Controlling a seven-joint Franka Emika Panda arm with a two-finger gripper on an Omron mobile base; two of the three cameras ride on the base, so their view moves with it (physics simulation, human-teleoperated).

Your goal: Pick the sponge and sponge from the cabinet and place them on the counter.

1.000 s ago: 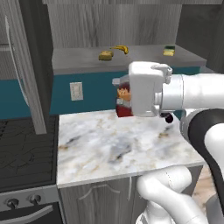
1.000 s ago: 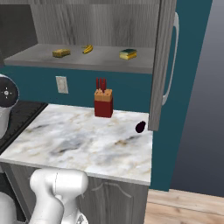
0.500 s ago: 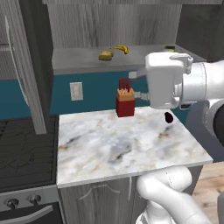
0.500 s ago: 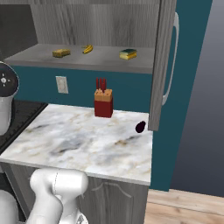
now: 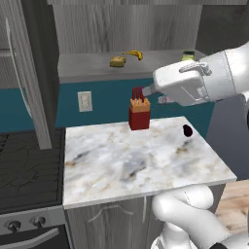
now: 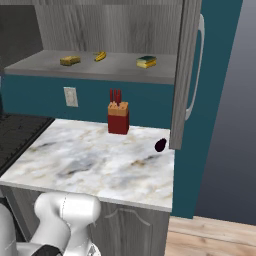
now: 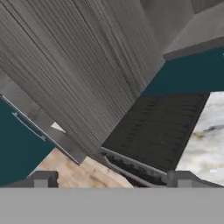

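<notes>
The white arm's wrist hides part of the rectangular yellow sponge with a dark green top [image 6: 146,61] at the grey cabinet shelf's [image 6: 115,70] right end, the tan-yellow pinched sponge [image 6: 70,60] lies towards its left end, and above the white-and-grey marble worktop [image 5: 141,163] the empty claw [image 7: 111,179], jaws wide, points sideways at the open door.

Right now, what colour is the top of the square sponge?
Dark green over yellow; the sponge shows best in the right base view.

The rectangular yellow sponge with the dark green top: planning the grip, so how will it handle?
The rectangular yellow sponge with the dark green top lies flat on the grey shelf, so it probably won't roll. It likely squashes and weighs little.
</notes>
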